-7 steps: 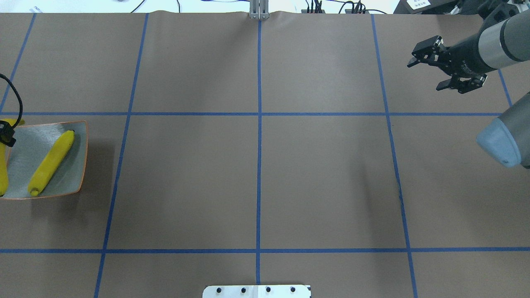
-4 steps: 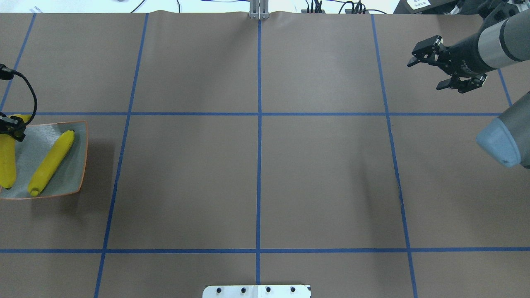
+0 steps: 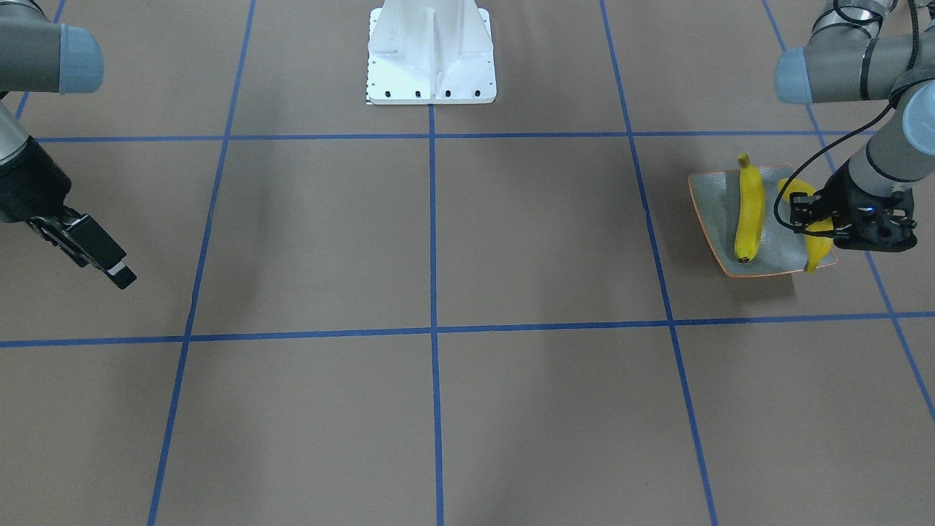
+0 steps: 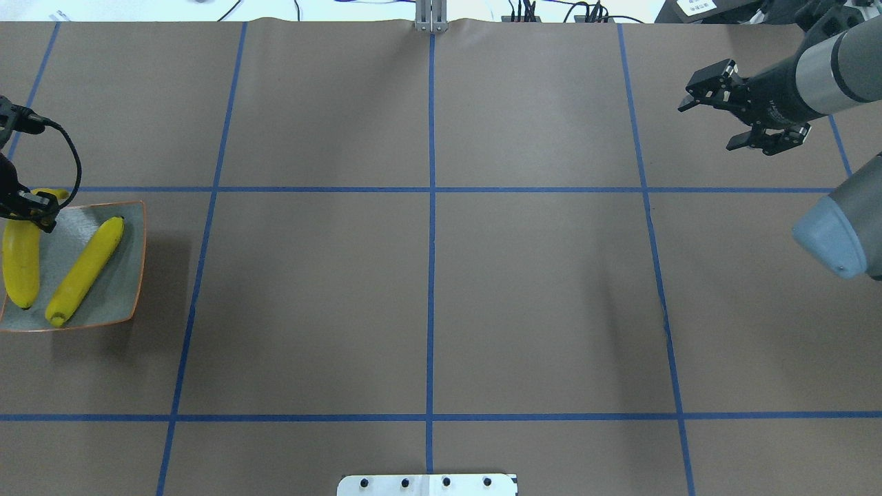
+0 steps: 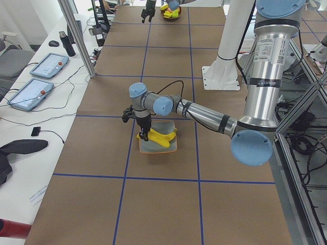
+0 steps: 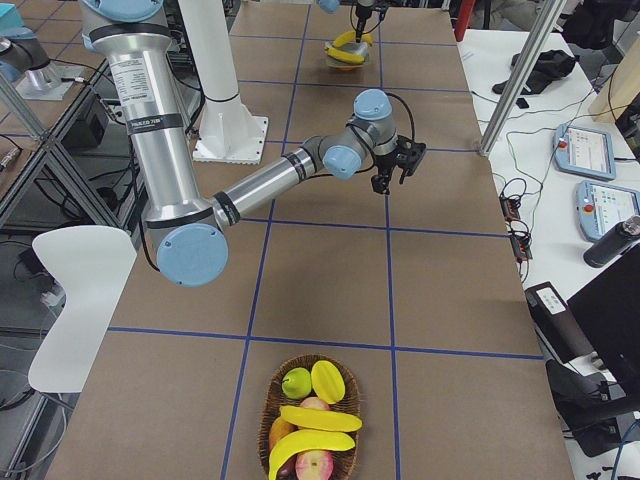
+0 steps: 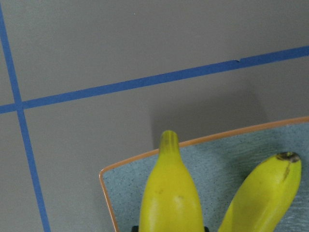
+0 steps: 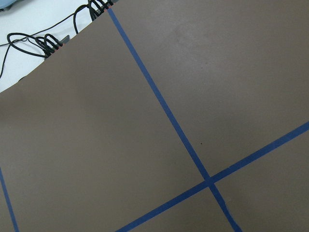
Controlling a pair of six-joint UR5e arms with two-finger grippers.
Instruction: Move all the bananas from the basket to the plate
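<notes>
At the overhead view's 9 o'clock edge the left gripper (image 4: 34,210) clasps 1 banana (image 4: 19,258) low over the plate (image 4: 117,296), beside a 2nd banana (image 4: 86,270) lying in it; the right gripper (image 4: 710,125), splayed at 2 o'clock, hangs over broad open table (image 4: 427,303).
</notes>
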